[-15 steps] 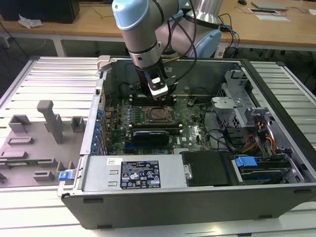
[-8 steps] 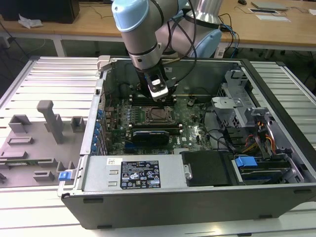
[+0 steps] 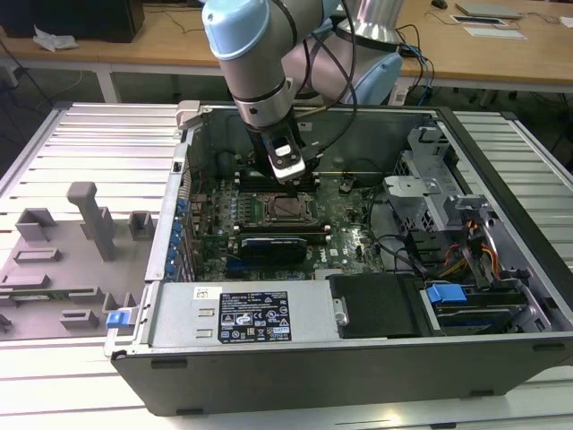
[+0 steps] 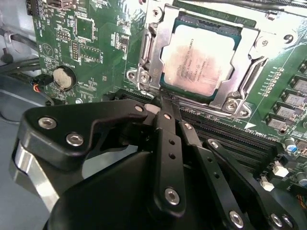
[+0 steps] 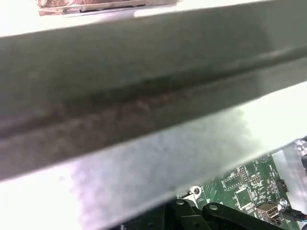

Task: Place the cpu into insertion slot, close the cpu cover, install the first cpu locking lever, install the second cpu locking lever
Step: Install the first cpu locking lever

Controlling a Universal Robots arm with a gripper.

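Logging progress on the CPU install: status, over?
Gripper shut, holding nothing, beside the insertion slot. Cpu seated, cpu cover down over it. Nothing obstructing.

I see my one arm, a pale blue and silver jointed robot arm (image 3: 260, 63), reaching down from the far side, its wrist pointing steeply downward with black cables looped beside it. At its end sits the black metal two-finger gripper (image 4: 160, 103), with bolted linkage bars fanning back toward the wrist. In the second wrist view its slim black fingers (image 4: 165, 120) are drawn together, tips meeting with no gap. In the exterior view the gripper (image 3: 291, 175) hangs low, the white-faced wrist block above it.
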